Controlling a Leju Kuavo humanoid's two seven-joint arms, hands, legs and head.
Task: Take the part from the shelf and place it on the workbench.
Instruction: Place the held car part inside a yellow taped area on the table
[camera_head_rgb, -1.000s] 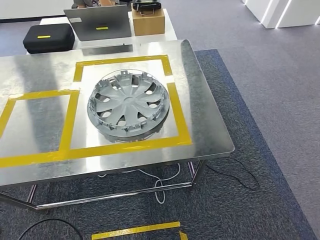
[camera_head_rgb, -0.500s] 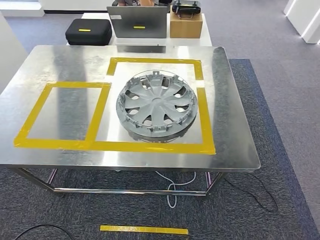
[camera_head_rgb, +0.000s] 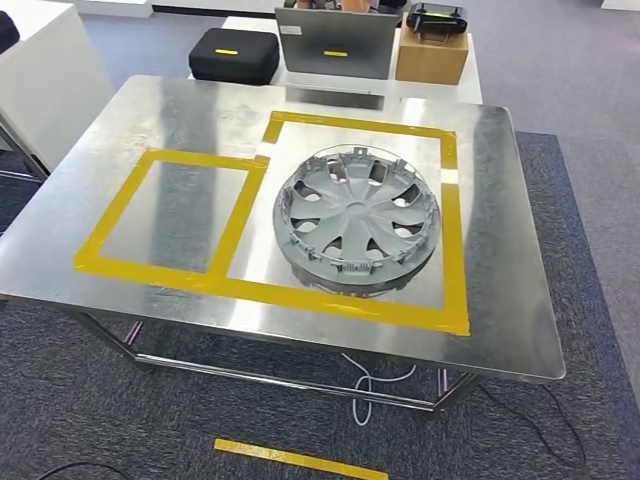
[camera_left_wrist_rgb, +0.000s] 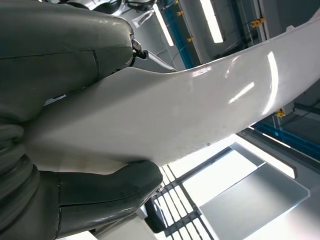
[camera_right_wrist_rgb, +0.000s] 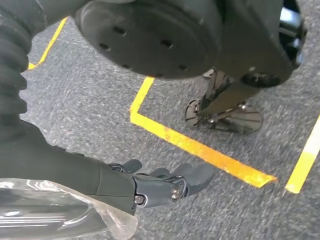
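My left hand (camera_left_wrist_rgb: 45, 60) grips a white, glossy, curved part (camera_left_wrist_rgb: 196, 100); in the left wrist view the thumb lies on one face and the fingers (camera_left_wrist_rgb: 102, 192) on the other. The steel workbench (camera_head_rgb: 502, 290) stands in front of me in the head view, with two squares marked in yellow tape. A grey wheel cover (camera_head_rgb: 355, 215) lies in the right square; the left square (camera_head_rgb: 173, 215) frames bare metal. In the right wrist view my right hand (camera_right_wrist_rgb: 154, 185) hangs above the carpet with its fingers loosely stretched and nothing in them.
Behind the bench a white table carries a black case (camera_head_rgb: 232, 55), a laptop (camera_head_rgb: 336, 42) and a cardboard box (camera_head_rgb: 432, 55). A white cabinet (camera_head_rgb: 38, 85) stands at the left. White cables (camera_head_rgb: 366, 385) hang under the bench. A yellow tape strip (camera_head_rgb: 298, 460) marks the carpet.
The camera has swung left: the whole bench has slid right in the picture and the white cabinet has come in at the left. The wheel cover stays in its square.
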